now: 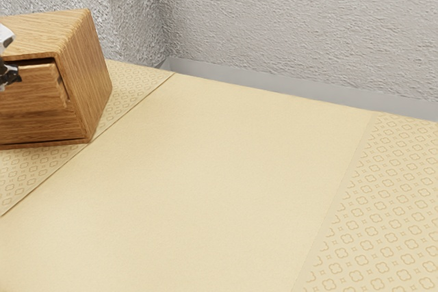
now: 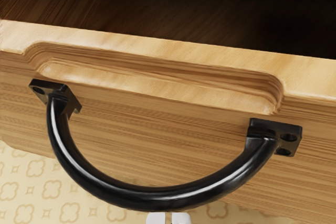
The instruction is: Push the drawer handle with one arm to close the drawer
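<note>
Light-brown wooden drawer (image 2: 184,114) sits in a box-shaped wooden cabinet (image 1: 99,80) at the exterior view's left, and it is not fully closed: in the wrist view a dark opening shows behind the pale upper edge of its front. A shallow, rounded recess (image 2: 157,80) is cut into that edge. Below the recess, a glossy black, curved handle (image 2: 152,191) is fixed to the front by two black mounts, with screw holes visible in them.

The black two-finger gripper (image 1: 14,73) is at the exterior view's left edge, in front of the drawer. In the wrist view the gripper (image 2: 168,217) has its two pale tips drawn together beside the handle's curve, with just a sliver between them; whether they touch the handle, I cannot tell.

The cabinet stands on a cream surface (image 1: 205,169) with patterned side bands, near a rough grey wall (image 1: 294,25).
</note>
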Tool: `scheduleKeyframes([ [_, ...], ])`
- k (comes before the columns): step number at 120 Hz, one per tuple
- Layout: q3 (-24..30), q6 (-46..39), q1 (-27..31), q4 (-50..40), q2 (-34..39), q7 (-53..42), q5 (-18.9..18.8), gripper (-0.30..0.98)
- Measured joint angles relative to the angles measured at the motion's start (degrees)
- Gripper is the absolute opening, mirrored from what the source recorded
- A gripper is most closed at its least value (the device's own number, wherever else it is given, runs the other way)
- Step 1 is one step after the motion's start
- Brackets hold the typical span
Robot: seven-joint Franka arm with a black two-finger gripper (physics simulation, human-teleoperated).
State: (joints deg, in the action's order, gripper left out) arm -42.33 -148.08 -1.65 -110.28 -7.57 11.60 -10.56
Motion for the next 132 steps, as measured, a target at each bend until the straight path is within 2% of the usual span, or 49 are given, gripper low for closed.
scheduleKeyframes([
  [10, 1.0, -0.2, 1.1, 0.9, -0.7, -0.3, 0.3, -0.1],
  [21, 9.8, -0.4, 9.5, 2.4, -2.2, -0.6, 0.5, -0.1],
  [30, 13.6, -0.4, 13.1, 3.9, -3.4, -0.9, 0.6, -0.1],
  [58, 17.0, -0.6, 16.4, 6.5, -5.3, -1.8, 0.7, -0.1],
  [71, 21.8, -0.6, 20.9, 7.0, -5.9, -2.2, 0.7, -0.1],
  [96, 22.9, -0.6, 21.8, 9.1, -7.3, -2.9, 0.7, -0.1],
  [106, 23.2, 0.6, 21.7, 8.5, -6.7, -3.1, 1.8, -0.1],
  [132, 22.7, 8.8, 16.5, 0.6, 5.9, -3.4, 2.9, -0.1],
])
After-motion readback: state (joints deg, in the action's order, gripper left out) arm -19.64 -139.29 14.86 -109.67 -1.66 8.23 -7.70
